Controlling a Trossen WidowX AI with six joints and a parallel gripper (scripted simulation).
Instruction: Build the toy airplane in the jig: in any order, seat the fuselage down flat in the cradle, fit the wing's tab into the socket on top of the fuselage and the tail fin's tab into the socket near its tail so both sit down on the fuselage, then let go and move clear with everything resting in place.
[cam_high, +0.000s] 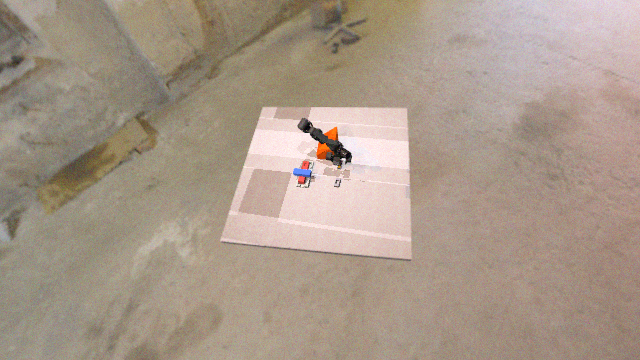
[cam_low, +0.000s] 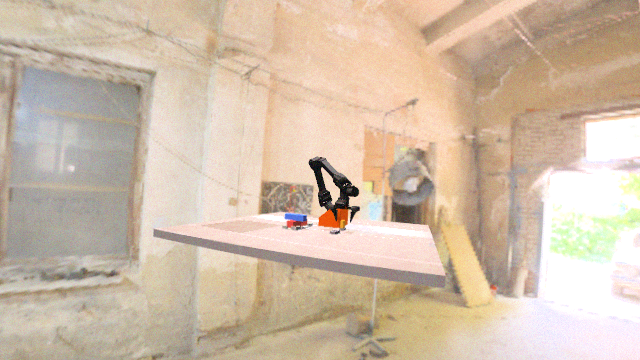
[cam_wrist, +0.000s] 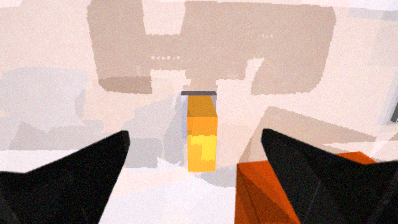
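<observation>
On the left part of the pale, patchwork-patterned square tabletop, a long red block-shaped fuselage lies in a low light-grey jig cradle, with a blue rectangular bar-shaped wing lying across its top. Whether the wing's tab is fully in its socket is too small to tell. To the right, near the solid orange wedge-shaped block, the small yellow-orange upright tail fin stands apart from the fuselage. Over it hangs the black two-fingered gripper, pointing down, its fingers spread wide with nothing held; in the wrist view the fin shows between them, touching neither. A small grey piece lies on the near side of the fin.
</observation>
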